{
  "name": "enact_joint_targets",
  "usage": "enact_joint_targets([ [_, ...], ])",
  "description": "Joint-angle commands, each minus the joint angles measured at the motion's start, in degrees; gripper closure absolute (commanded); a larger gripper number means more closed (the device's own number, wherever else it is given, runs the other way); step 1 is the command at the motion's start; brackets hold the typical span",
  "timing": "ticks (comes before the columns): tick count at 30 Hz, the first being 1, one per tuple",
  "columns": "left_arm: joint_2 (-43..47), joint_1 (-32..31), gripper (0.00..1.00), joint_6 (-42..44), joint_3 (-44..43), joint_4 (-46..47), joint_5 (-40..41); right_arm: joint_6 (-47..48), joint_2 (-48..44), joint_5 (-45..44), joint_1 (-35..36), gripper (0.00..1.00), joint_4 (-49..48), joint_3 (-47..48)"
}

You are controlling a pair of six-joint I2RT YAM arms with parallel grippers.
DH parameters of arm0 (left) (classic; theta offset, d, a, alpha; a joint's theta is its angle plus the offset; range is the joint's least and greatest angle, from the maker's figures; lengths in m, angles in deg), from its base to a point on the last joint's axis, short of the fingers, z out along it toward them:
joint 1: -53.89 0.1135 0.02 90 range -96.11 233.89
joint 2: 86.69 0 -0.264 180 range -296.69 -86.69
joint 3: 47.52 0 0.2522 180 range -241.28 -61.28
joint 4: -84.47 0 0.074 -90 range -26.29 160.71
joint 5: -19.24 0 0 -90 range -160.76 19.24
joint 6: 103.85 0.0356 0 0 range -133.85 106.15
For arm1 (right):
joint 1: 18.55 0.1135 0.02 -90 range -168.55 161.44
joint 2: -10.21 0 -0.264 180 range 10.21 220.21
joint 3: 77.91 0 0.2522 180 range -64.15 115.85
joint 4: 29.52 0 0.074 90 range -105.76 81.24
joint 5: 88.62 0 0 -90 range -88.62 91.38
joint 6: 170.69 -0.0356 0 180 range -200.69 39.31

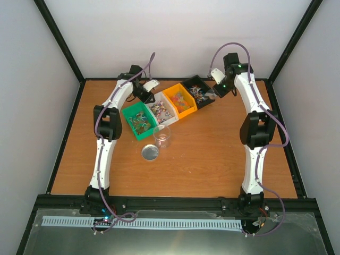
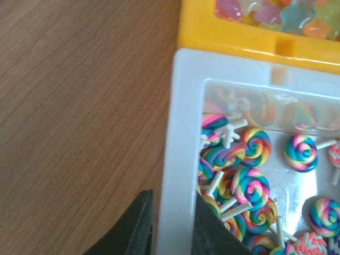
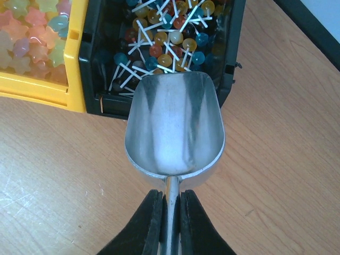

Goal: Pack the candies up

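Observation:
The candies lie in four bins set in a row. Swirl lollipops (image 2: 249, 186) fill the white bin (image 2: 183, 133), star sweets (image 3: 32, 32) the yellow bin (image 3: 37, 90), ball lollipops (image 3: 164, 37) the black bin (image 3: 234, 48). The green bin (image 1: 146, 136) holds more candies. My left gripper (image 2: 172, 228) straddles the white bin's far wall, closed on it; it also shows in the top view (image 1: 146, 95). My right gripper (image 3: 170, 212) is shut on the handle of an empty metal scoop (image 3: 175, 127), whose mouth reaches the black bin's near edge.
A clear jar (image 1: 162, 135) stands open in front of the green and white bins, its round silver lid (image 1: 150, 152) lying flat just nearer. Black frame posts and white walls bound the wooden table (image 1: 212, 154).

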Motion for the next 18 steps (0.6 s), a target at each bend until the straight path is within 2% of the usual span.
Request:
enact_joint_targets([
  [1,2.66,0.61,0.85,4.93,1.46,-1.14,1.6,0.24,-0.25,-1.06,1.36,0.97,1.85,1.84],
  [6,9.03,0.63,0.92,8.55,11.52,1.36,2.26,1.35,-0.74,-2.63,3.03,0.97,2.97,1.67],
  [11,12.73,0.86,0.95,12.08,17.25,2.52,3.44,1.94,-1.35,-3.61,4.1,0.97,3.74,0.64],
  [18,14.89,1.75,0.98,16.14,20.29,1.31,3.58,2.92,-1.5,-4.49,5.94,0.97,3.88,-0.98],
])
